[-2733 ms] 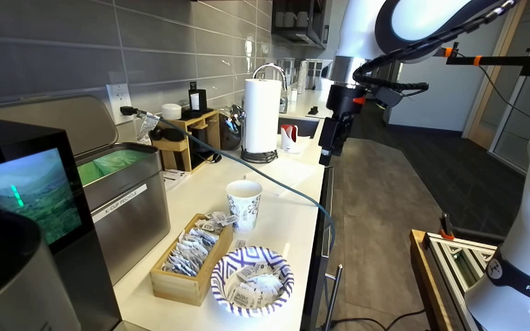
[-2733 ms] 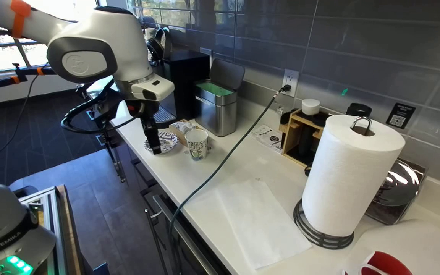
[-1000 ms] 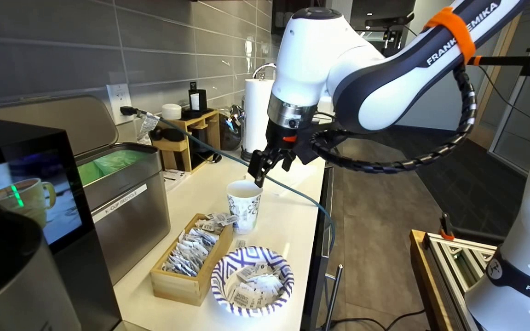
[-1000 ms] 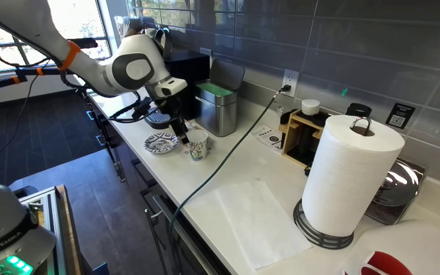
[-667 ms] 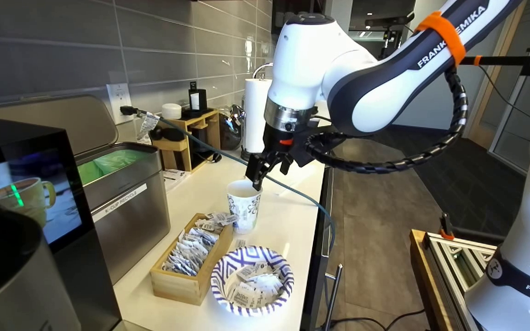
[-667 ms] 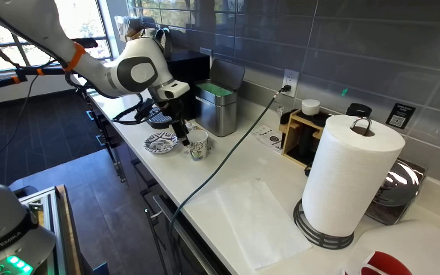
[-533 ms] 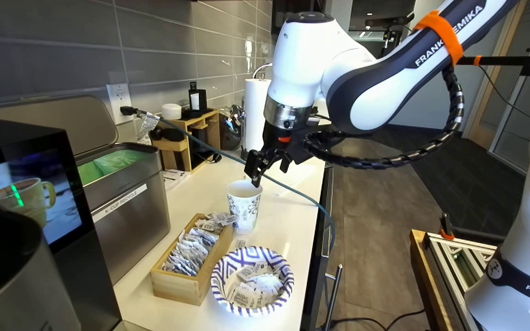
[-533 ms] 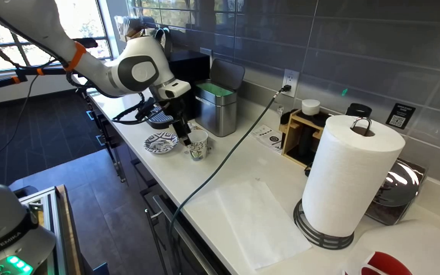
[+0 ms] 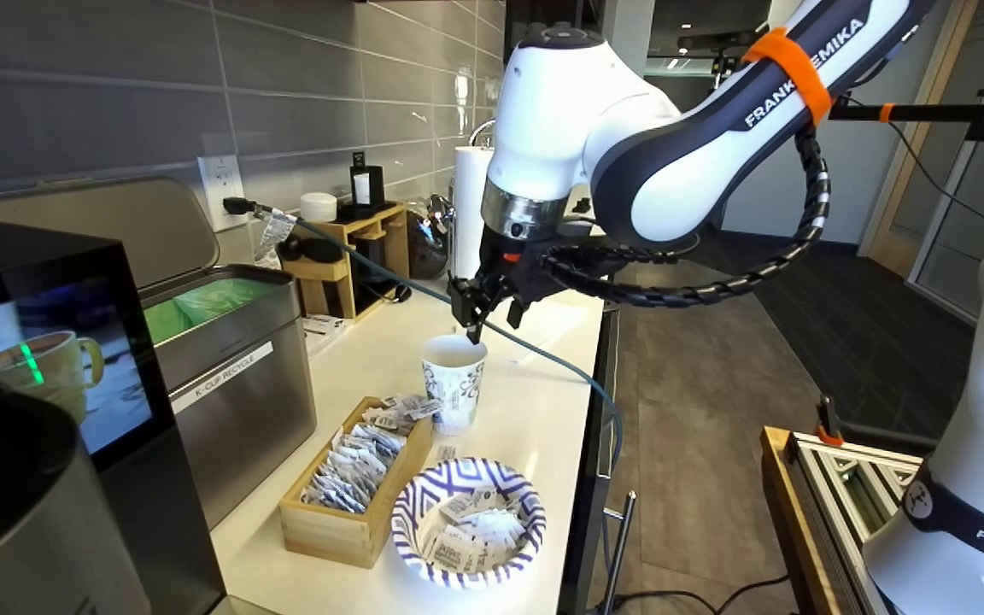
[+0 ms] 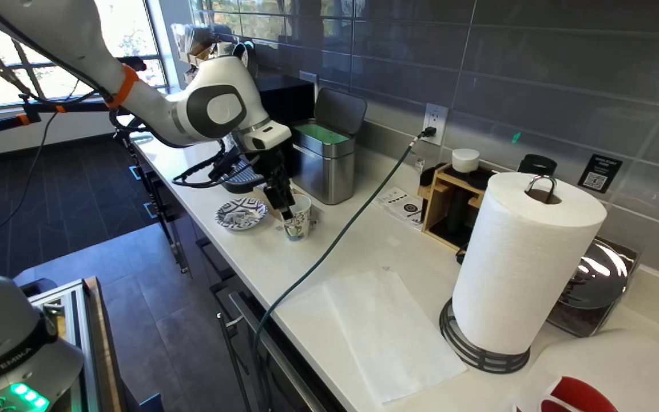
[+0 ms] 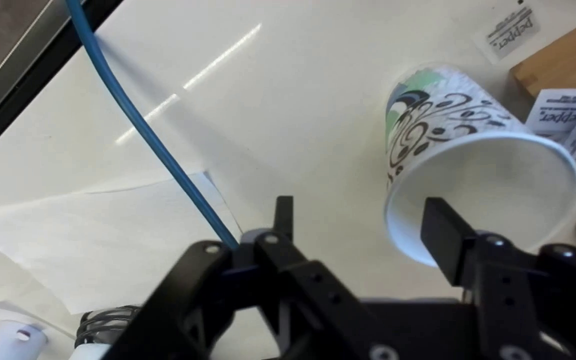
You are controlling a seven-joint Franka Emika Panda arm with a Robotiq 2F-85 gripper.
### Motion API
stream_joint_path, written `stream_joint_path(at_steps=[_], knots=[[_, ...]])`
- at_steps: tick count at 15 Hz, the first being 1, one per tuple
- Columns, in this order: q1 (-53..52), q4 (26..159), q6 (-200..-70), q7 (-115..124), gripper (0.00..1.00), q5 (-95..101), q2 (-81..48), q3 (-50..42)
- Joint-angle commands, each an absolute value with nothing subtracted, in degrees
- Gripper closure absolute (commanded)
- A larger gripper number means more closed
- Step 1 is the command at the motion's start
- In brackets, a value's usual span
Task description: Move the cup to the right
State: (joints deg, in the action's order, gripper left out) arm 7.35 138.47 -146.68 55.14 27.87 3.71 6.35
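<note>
The white paper cup (image 9: 453,389) with a brown swirl pattern stands upright on the counter; it also shows in an exterior view (image 10: 298,222) and in the wrist view (image 11: 435,112). My gripper (image 9: 494,326) is open, tilted, and just above the cup's rim. In the wrist view the jaws (image 11: 360,215) are wide apart with nothing between them. One finger overlaps the cup's mouth and the other is outside the rim, over the counter. I cannot tell whether the finger dips below the rim. The gripper partly covers the cup in an exterior view (image 10: 287,215).
A wooden box of packets (image 9: 355,495) stands close beside the cup. A blue-patterned plate (image 9: 407,512) holds packets. A blue cable (image 9: 543,352) crosses the counter near the gripper. A paper towel roll (image 10: 527,263), a paper sheet (image 10: 392,337) and a steel bin (image 10: 326,166) stand around.
The arm has swung in from near the counter edge to the cup, and the gripper has turned so both fingers show. Lately it has shifted slightly further over the rim. The cup has not moved.
</note>
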Motion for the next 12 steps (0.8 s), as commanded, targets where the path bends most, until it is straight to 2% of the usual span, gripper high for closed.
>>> stream_joint_path(at_steps=[1, 4, 6, 12], knots=[[5.1, 137.0, -147.0, 58.0, 0.62, 28.6, 1.1, 4.6], [4.0, 136.8, -147.0, 57.8, 0.87, 27.8, 0.2, 3.8], [3.3, 136.8, -147.0, 57.3, 1.00, 27.1, -0.3, 3.5], [2.4, 136.5, -145.0, 51.5, 1.00, 20.6, 3.5, 2.2]])
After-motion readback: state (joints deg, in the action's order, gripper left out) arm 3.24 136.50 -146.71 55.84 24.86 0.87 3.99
